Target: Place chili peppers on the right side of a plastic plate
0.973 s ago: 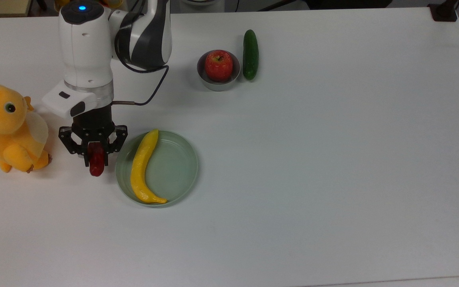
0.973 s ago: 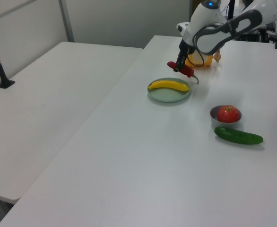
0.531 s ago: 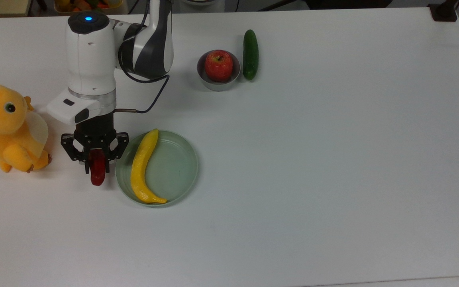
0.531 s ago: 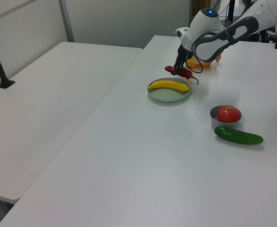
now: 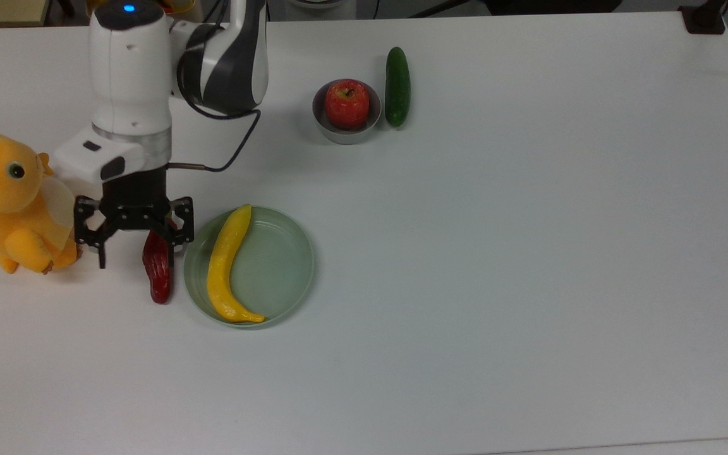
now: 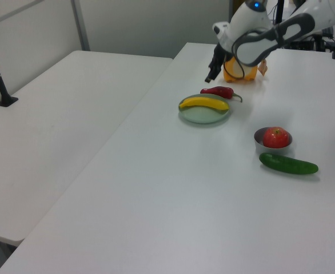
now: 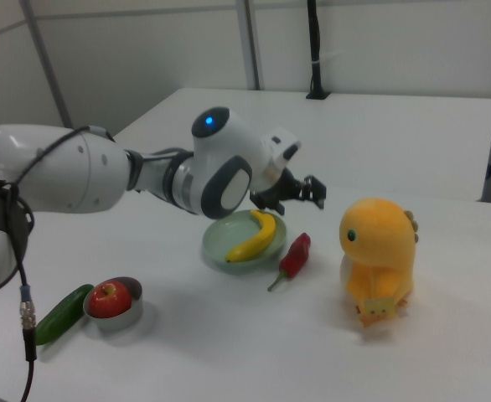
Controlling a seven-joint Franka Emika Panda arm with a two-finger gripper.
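Looking like a robotics lab or test room — plain white tables (image 5: 528, 253) pushed together, bare pale partition walls (image 6: 144, 23) behind, black camera posts (image 7: 314, 50) clamped at the table edges. Sitting out as props rather than food (all glossy and toy-like): a banana (image 5: 228, 262), an apple (image 5: 347, 103), a cucumber (image 5: 397, 86), a yellow plush toy (image 7: 378, 251) — nothing homely around.

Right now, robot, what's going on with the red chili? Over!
Gripper open, fingers holding nothing. Chili lying on the table beside the plate, top view's left. Banana in the plate. Nothing in the way.
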